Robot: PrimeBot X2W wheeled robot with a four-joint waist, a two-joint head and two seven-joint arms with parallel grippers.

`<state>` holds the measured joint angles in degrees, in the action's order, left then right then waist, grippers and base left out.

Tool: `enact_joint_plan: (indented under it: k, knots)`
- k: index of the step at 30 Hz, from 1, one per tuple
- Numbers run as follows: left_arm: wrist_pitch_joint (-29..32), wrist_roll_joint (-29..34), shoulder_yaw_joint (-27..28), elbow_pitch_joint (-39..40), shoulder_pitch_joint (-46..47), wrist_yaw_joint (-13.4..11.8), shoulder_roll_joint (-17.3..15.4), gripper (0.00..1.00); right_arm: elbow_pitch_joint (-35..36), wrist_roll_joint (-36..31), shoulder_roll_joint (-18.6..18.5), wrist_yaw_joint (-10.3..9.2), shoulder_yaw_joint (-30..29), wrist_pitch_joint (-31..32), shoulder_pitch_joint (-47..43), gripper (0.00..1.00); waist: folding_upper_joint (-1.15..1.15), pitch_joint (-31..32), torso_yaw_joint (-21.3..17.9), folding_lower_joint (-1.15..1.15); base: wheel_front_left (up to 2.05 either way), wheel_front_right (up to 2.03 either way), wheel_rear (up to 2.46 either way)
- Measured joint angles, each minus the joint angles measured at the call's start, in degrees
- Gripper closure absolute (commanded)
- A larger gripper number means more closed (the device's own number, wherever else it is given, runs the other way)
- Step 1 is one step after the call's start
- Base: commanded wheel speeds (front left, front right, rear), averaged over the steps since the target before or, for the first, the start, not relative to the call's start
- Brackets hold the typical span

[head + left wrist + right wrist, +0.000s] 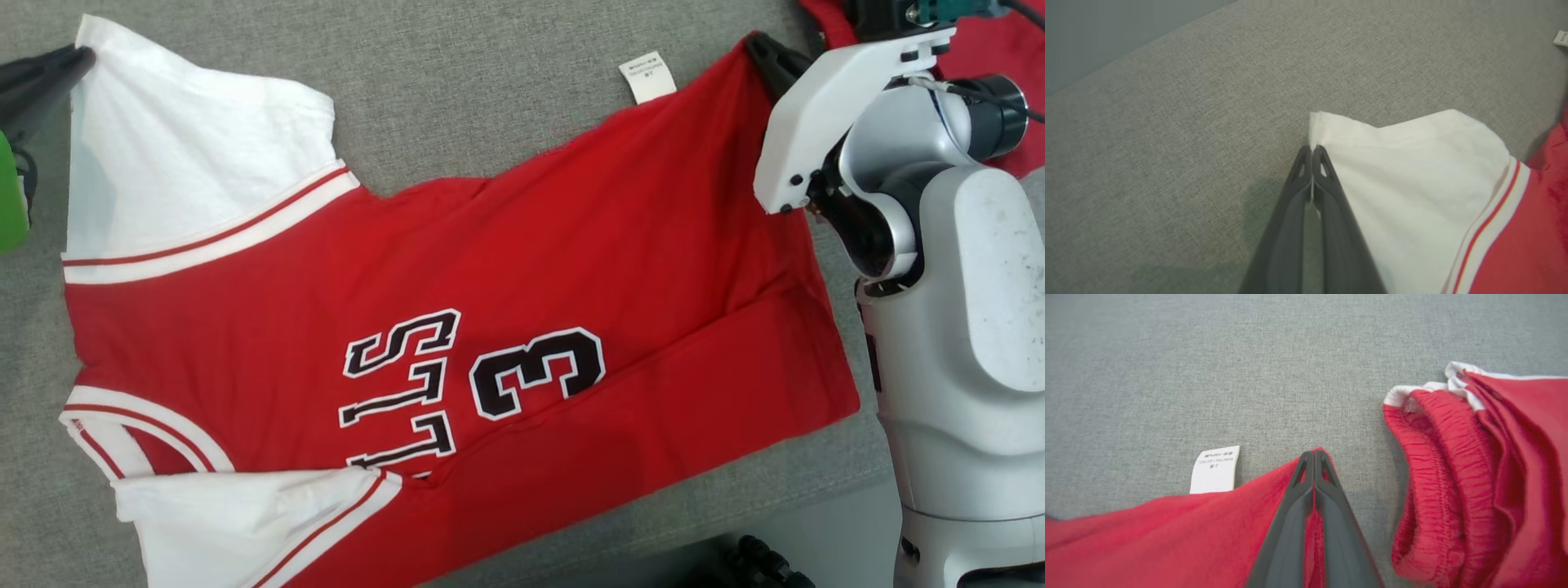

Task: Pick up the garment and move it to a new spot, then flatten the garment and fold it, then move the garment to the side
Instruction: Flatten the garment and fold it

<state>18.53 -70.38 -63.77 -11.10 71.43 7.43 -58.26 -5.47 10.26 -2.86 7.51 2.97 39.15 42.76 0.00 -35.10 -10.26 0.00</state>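
Red and white cloth, soft and thin: that is the garment [457,269], a sports shirt with black letters edged in white. It lies spread on the grey surface [457,98], letters up. One long fold runs along its near side.

My left end effector [1312,149] is clenched on the very tip of a white sleeve [1412,183]. My right end effector [1314,454] is clenched on the far red corner of the hem, near the little white label [1215,469].

I think a few things could go wrong. I hold only tiny bits of cloth, so a hard or quick pull could make a corner slip out. If one arm goes faster than the other, the shirt could twist and get new wrinkles. The surface looks woven and a bit rough, so a dragged shirt could catch and bunch up. Red shorts [1474,477] lie close to my right end effector, and a wide swing could hook them.

The shirt looks smooth and floppy, with thin red stripes where sleeve meets body. The shorts have a crinkly, stretchy waistband. The label is a small flat rectangle.
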Motion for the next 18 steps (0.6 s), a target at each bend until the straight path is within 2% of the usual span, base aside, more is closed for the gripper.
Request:
enact_joint_plan:
  k: [3, 8, 9, 12, 15, 18]
  knots:
    - [-2.4, 0.5, -0.4, -0.1, 1.0, 0.1, 0.1, 1.00, -0.8, 0.8, 0.0, 0.00, -0.5, -1.9, 0.9, 1.00, 0.00, 0.0, 0.3, 0.00, 0.00, 0.00, 0.00]
    - [-10.7, 2.5, -0.3, -2.1, 4.2, 0.1, 0.5, 1.00, -3.9, 2.2, 0.0, 0.00, -2.3, -7.0, 3.9, 1.00, 0.00, 0.0, 1.2, 0.00, 0.00, 0.00, 0.00]
    - [-13.4, 2.3, -0.3, -2.8, 5.0, 0.1, 0.8, 1.00, -5.4, 2.4, 0.0, 0.00, -2.8, -8.3, 4.9, 1.00, 0.00, 0.0, 1.6, 0.00, 0.00, 0.00, 0.00]
    - [-15.1, 0.1, -1.8, -1.4, 5.3, 0.1, 0.7, 1.00, -7.1, 3.2, 0.0, -0.01, -3.2, -9.8, 5.2, 1.00, 0.00, 0.1, 2.4, 0.00, 0.00, 0.00, 0.00]
    - [-17.3, -1.1, -4.1, 2.7, 5.0, 0.1, -1.6, 1.00, -5.9, 3.3, 0.0, 0.00, -2.9, -11.3, 4.5, 1.00, 0.00, 0.4, 3.4, 0.00, 0.00, 0.00, 0.00]
    - [-21.3, -2.3, -5.6, 6.8, 3.2, 0.1, -5.7, 1.00, -2.7, 3.7, 0.1, -0.01, -3.0, -11.6, 1.1, 1.00, 0.00, 1.1, 4.2, 0.00, 0.00, 0.00, 0.00]
